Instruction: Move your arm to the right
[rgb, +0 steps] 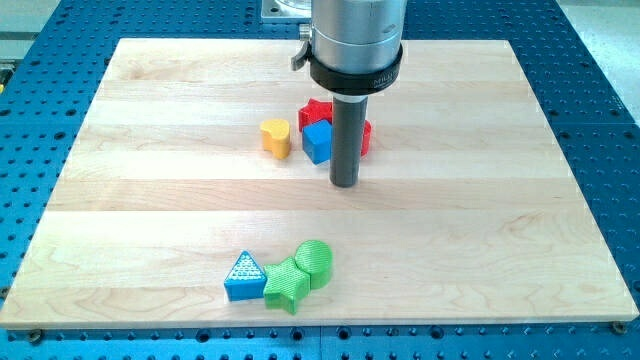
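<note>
Camera view: my tip (344, 184) just right of blue block (317, 142).

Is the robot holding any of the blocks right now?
No, nothing is held. My tip is a bare dark rod with nothing to grasp with; it stands just right of the blue block, in front of the red blocks.

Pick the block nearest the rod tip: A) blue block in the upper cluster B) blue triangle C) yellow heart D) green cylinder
A. My tip sits just to the view's right of and slightly below the blue block; the yellow heart lies farther toward the view's left, and the green cylinder and blue triangle sit near the view's bottom.
</note>
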